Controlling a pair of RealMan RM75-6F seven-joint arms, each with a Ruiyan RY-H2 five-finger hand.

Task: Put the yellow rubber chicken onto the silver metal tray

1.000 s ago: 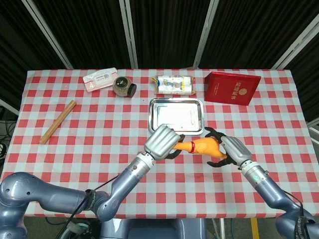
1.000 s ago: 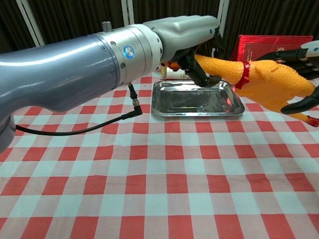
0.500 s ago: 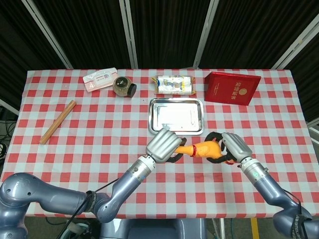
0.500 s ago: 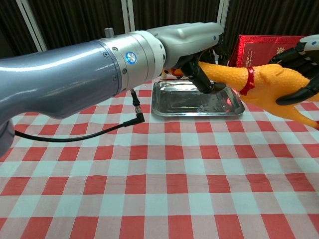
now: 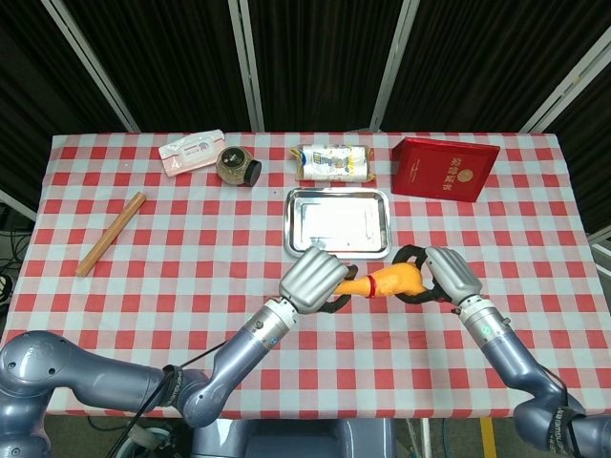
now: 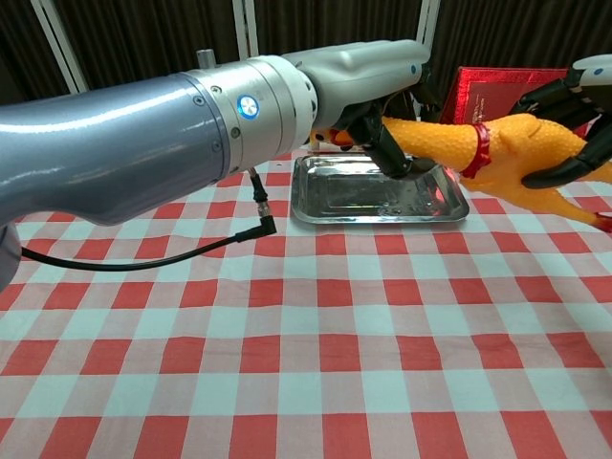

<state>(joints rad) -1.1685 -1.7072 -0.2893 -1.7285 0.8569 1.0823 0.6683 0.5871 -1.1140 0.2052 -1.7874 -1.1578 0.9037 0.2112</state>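
Observation:
The yellow rubber chicken (image 5: 391,281) (image 6: 497,163), with a red band at its neck, hangs in the air just in front of the silver metal tray (image 5: 338,221) (image 6: 378,197). My left hand (image 5: 313,279) (image 6: 368,72) grips its head and neck end. My right hand (image 5: 447,275) (image 6: 574,100) wraps dark fingers around its body. The tray lies bare on the checked cloth behind the chicken.
Along the far edge lie a red box (image 5: 446,168), a foil snack packet (image 5: 330,162), a small dark jar (image 5: 235,165) and a pink-white packet (image 5: 191,152). A wooden stick (image 5: 111,234) lies at the left. A black cable (image 6: 143,256) trails under my left arm.
My right hand has closed tighter around the chicken's body and lifted it slightly. The chicken now lies more level between the two hands.

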